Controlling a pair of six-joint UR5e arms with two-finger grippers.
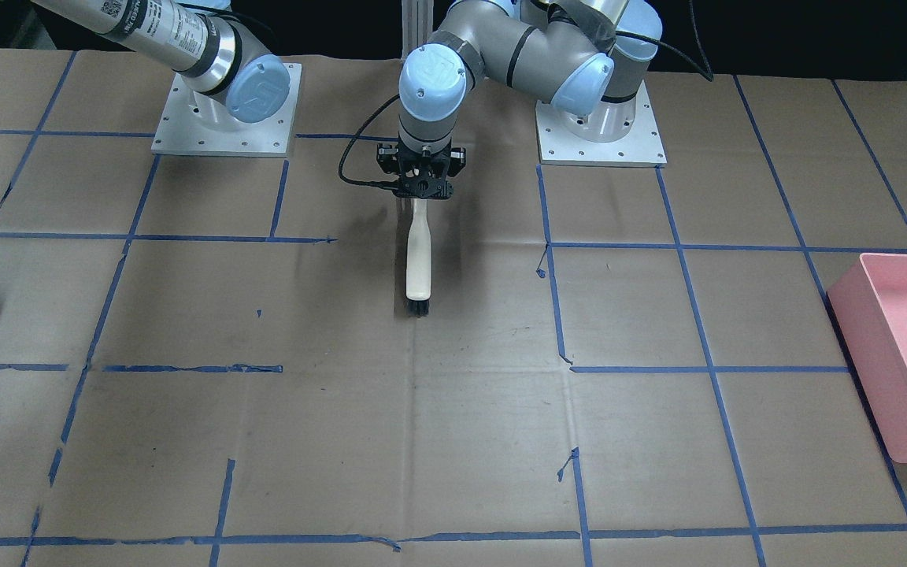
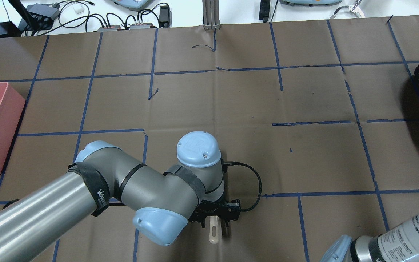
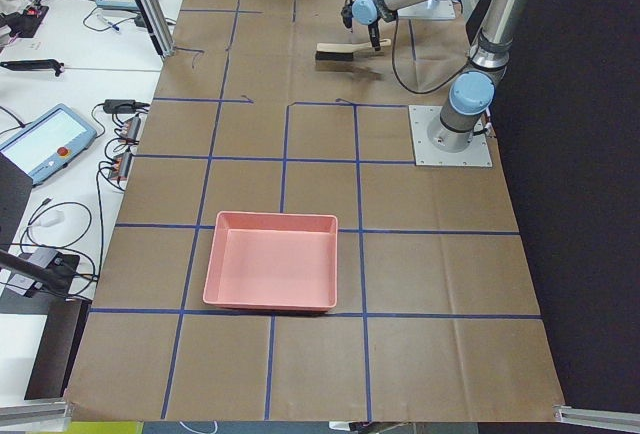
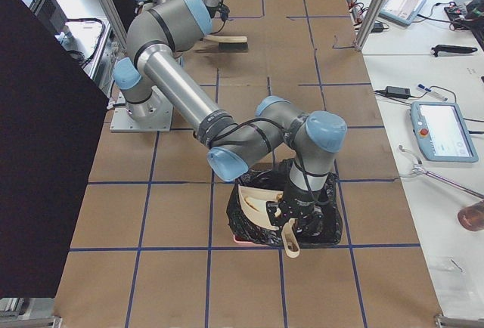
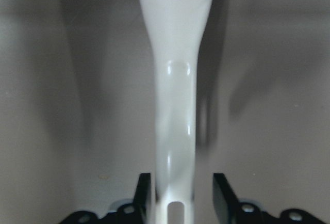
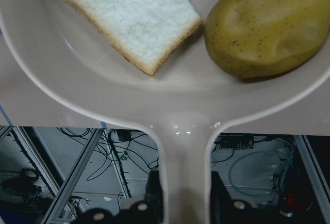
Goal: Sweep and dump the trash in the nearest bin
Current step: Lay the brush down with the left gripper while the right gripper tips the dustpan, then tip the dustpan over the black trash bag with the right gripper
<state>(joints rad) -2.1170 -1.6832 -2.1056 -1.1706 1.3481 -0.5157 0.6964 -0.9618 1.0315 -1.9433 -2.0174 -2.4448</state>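
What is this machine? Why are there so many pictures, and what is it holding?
It is a robot with two arms at a brown table. Four cameras look from above, from the front and from each end; two more ride on the wrists. The left tool sits open around the handle of a brush near the table's middle. The right tool grips a dustpan carrying a piece of bread and a yellow-brown fruit, over a black-bagged bin. A pink bin sits empty at the other end.
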